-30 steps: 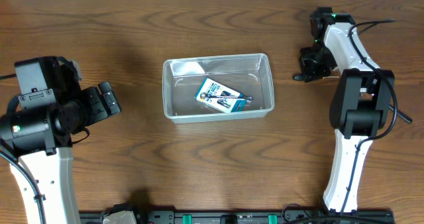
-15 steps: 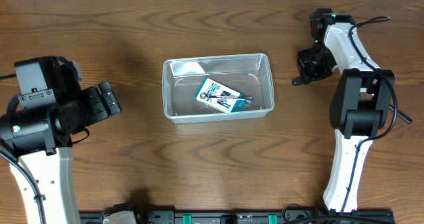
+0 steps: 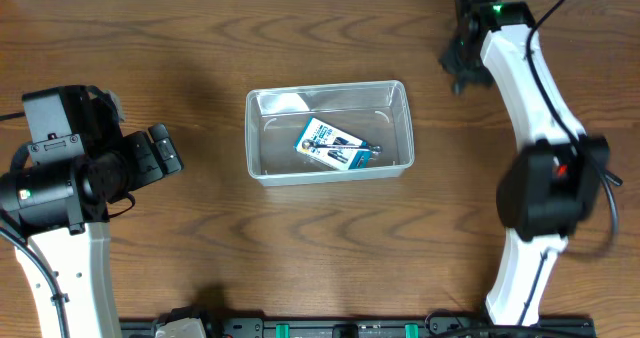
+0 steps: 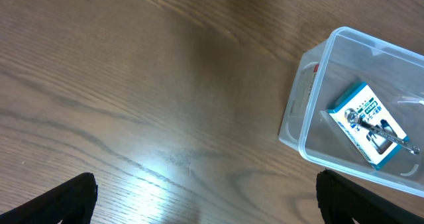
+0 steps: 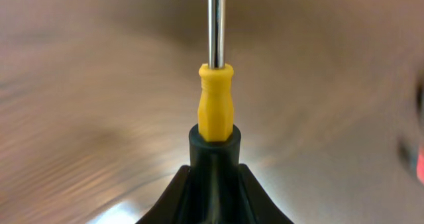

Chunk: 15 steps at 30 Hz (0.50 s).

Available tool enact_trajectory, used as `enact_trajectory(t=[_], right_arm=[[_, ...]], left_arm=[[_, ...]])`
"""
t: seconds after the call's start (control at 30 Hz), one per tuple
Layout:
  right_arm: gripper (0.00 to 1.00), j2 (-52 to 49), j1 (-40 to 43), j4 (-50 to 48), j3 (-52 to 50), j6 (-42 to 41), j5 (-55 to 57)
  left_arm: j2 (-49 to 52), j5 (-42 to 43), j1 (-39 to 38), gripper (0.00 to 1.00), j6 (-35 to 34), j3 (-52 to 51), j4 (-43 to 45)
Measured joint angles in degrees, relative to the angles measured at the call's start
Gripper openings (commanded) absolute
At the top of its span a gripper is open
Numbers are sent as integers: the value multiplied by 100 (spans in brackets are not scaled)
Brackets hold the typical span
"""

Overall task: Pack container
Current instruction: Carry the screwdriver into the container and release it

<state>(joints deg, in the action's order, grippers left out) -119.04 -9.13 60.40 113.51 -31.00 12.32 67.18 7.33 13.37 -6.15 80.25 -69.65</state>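
Observation:
The clear plastic container (image 3: 262, 168) sits at the table's middle and shows at the right of the left wrist view (image 4: 301, 128). A blue-and-white tool package (image 3: 335, 146) lies in it, also seen in the left wrist view (image 4: 371, 124). My right gripper (image 3: 462, 68) is at the far right edge of the table, shut on a screwdriver with a yellow-and-black handle (image 5: 215, 111) and a steel shaft pointing away. My left gripper (image 3: 160, 150) is open and empty, left of the container, above bare wood; only its fingertips (image 4: 205, 197) show in the left wrist view.
The wooden table's far edge runs just behind the right gripper. A black rail with green clips (image 3: 340, 328) lines the near edge. The arms' white bases stand at the near left and near right.
My right arm has swung up and toward the far edge, lifting the screwdriver off the table to the right of the container. The left arm has not moved.

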Motion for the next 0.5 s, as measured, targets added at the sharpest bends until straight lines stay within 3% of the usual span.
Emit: enact_trajectory(t=[0.2,0.37,0.5], right_arm=[[1,1117,-1099,-142,173,3119,-634],[1,1099,-1843,505,175,5421,-1231],[1,811,-2114,999,120,6780,-1746]], left_arm=[[0,0,0,98,0,0,0],[0,0,0,98,0,0,0],[0,0,0,98,0,0,0]])
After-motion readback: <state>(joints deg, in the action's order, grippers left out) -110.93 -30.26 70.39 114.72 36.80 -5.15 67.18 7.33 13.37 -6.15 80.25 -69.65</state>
